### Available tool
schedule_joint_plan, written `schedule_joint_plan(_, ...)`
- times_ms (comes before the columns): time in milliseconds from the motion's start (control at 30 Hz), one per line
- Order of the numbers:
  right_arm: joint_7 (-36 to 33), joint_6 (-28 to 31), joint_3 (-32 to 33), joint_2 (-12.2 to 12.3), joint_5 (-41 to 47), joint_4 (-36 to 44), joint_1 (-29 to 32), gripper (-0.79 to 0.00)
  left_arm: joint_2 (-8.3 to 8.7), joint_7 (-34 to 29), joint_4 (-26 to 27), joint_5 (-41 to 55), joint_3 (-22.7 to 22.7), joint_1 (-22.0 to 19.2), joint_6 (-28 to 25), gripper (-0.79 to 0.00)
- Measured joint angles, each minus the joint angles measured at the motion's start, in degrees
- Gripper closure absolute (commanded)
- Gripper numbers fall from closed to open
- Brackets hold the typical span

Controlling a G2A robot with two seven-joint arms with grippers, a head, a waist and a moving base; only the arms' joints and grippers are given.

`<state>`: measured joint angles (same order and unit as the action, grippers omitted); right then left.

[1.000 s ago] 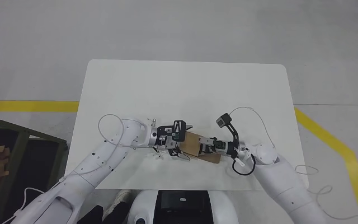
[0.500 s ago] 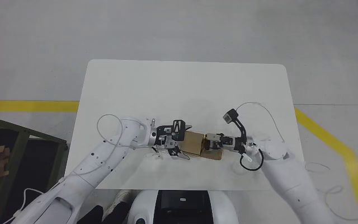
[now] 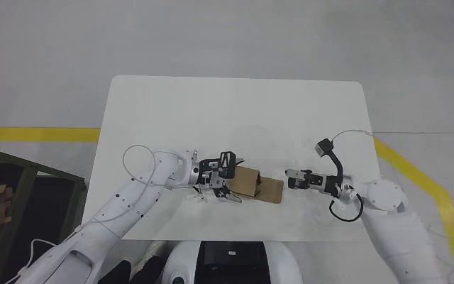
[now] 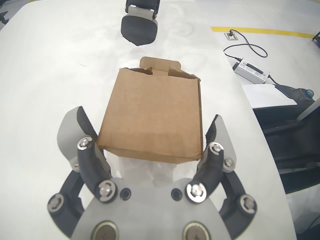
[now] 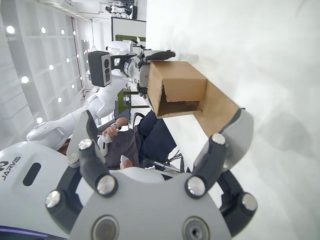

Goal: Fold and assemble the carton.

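Since a second ago the right claw [image 3: 289, 179] has drawn back from the open end of the carton [image 3: 252, 183] and now sits just beside it, apart from the cardboard; its fingers stand wide with nothing between them, as the right wrist view shows [image 5: 163, 118]; the left claw [image 3: 233, 182] has kept its place at the other end, and the carton has hardly shifted; it lies near the front edge of the desk [image 3: 213, 113], about midway along it; in the left wrist view the left claw [image 4: 148, 122] is wide open around the carton's [image 4: 155, 96] near end, one dark ribbed pad [image 4: 83, 123] at each corner; the carton is plain brown corrugated board, matt and lightly creased, squared up into a boxy sleeve with crisp folded edges; its far end has a small rounded tab standing above a notch; from the right wrist view the carton [image 5: 180, 86] is open at that end, one flap folded partly inward and a long flap lying out toward the right claw; the desk is white and smooth, with rounded corners.
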<state>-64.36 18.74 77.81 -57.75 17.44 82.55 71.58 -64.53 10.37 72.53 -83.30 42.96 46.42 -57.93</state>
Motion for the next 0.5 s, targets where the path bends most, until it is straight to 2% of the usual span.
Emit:
schedule_joint_plan(233, 2.87, 0.97, -0.75, -0.03, -0.23, 0.31, 3.26, -0.785, -0.28, -0.69, 0.15, 0.42, -0.13, 0.01, 0.22, -0.785)
schedule_joint_plan(500, 4.04, 2.72, -2.54, -0.42, 3.36, 0.19, 5.69, -0.785, -0.41, -1.70, 0.18, 0.64, 0.01, 0.08, -0.06, -0.785)
